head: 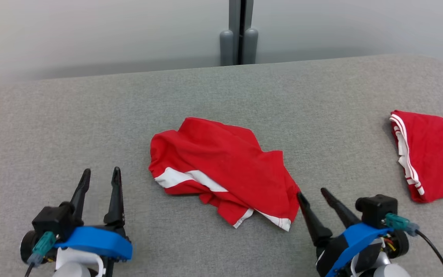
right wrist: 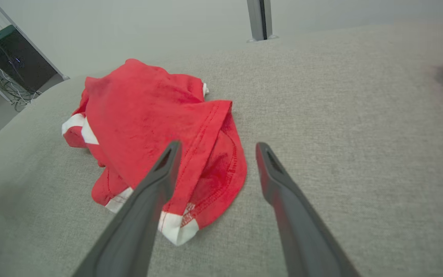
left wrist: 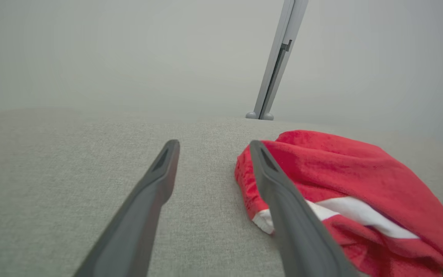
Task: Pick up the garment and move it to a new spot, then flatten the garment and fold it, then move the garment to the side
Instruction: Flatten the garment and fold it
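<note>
- The crumpled red garment (head: 225,169), with white bands, lay in a heap near the middle of the grey padded table (head: 90,115).
- The left gripper (head: 101,172) sat at the near left, well apart from the garment. Its two dark fingers were spread moderately wide and held nothing.
- In the left wrist view, bare grey table showed between those fingers, and the garment's edge showed just inside the right-hand finger.
- The right gripper (head: 311,193) sat at the near right, its fingers parted and empty, pointing toward the garment's near right corner.
- The tip of its inner finger was right at the cloth's hem. I could not tell whether it touched.
- In the right wrist view, the red hem with its white corner lay under and beside the left-hand finger, and the gap between the fingertips was mostly red cloth.
- A second red piece of clothing (head: 437,154) with white stripes lay flat at the table's far right edge, well apart from the heap.
- A grey post (head: 239,34) stood behind the table against a pale wall.
</note>
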`<state>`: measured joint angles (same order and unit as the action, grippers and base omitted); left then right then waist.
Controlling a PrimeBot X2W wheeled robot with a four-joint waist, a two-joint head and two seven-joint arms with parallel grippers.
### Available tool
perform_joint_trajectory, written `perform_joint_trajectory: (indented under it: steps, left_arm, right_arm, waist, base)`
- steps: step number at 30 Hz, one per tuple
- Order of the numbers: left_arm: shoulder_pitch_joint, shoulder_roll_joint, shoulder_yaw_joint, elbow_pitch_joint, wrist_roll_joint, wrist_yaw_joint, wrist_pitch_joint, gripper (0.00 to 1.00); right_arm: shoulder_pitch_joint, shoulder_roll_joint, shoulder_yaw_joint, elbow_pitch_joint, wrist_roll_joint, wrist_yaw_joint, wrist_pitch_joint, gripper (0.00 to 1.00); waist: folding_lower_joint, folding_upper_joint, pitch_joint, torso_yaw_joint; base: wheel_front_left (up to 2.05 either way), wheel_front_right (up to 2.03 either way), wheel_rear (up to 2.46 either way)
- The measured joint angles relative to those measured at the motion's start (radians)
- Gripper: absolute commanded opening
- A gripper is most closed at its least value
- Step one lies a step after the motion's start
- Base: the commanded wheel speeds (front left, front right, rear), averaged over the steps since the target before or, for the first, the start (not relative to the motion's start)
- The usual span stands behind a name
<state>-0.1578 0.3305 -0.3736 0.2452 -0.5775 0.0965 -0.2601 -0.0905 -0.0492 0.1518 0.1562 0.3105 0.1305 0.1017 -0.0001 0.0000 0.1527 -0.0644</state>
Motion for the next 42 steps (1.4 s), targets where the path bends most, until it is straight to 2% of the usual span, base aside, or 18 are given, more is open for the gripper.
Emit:
perform_joint_trajectory:
  steps: [8, 19, 20, 21, 22, 26, 34, 38, 42]
  left_arm:
    - [0.061, 0.009, 0.028, -0.068, 0.01, 0.027, -0.002, 1.0]
    - [0.069, 0.008, 0.017, -0.092, 0.014, 0.039, 0.003, 1.0]
    - [0.07, 0.008, 0.016, -0.093, 0.014, 0.039, 0.004, 1.0]
    - [0.071, 0.008, 0.015, -0.095, 0.014, 0.04, 0.004, 1.0]
    - [0.072, 0.008, 0.015, -0.096, 0.013, 0.043, 0.004, 1.0]
    - [0.076, 0.011, 0.015, -0.106, 0.012, 0.048, 0.005, 1.0]
    - [0.09, 0.017, 0.016, -0.128, 0.006, 0.058, 0.012, 1.0]
    - [0.087, 0.023, 0.015, -0.148, 0.006, 0.062, 0.018, 1.0]
    - [0.062, 0.024, 0.005, -0.156, 0.013, 0.058, 0.022, 1.0]
  right_arm:
    - [0.001, 0.0, 0.052, 0.062, 0.082, 0.0, 0.087, 1.0]
    - [-0.091, 0.001, 0.107, 0.184, 0.159, 0.0, 0.08, 1.0]
    - [-0.095, 0.0, 0.11, 0.19, 0.159, 0.0, 0.073, 0.53]
    - [-0.099, 0.0, 0.11, 0.193, 0.157, 0.0, 0.06, 0.34]
    - [-0.105, 0.0, 0.107, 0.195, 0.156, 0.0, 0.048, 0.0]
    - [-0.113, 0.0, 0.084, 0.196, 0.136, 0.0, 0.01, 0.0]
    - [-0.137, 0.0, 0.018, 0.164, 0.097, 0.0, -0.001, 0.0]
    - [-0.258, -0.003, -0.051, 0.15, -0.01, 0.0, 0.022, 0.0]
    - [-0.359, -0.035, -0.085, 0.216, -0.07, 0.0, 0.034, 0.0]
  waist:
    - [0.0, 0.0, 0.0, 0.035]
    - [0.0, 0.0, 0.003, 0.066]
    - [0.0, 0.0, 0.003, 0.068]
    - [0.0, 0.0, 0.002, 0.069]
    - [0.0, 0.0, 0.001, 0.069]
    - [0.0, 0.0, -0.005, 0.07]
    - [0.0, 0.0, -0.005, 0.064]
    - [0.0001, 0.0, 0.014, 0.062]
    - [0.0, 0.0, 0.032, 0.076]
  base:
    - [0.0, 0.0, 0.0]
    - [0.0, 0.0, 0.0]
    - [0.0, 0.0, 0.0]
    - [0.0, 0.0, 0.0]
    - [0.0, 0.0, 0.0]
    - [0.0, 0.0, 0.0]
    - [0.0, 0.0, 0.0]
    - [0.0, 0.0, 0.0]
    - [0.0, 0.0, 0.0]
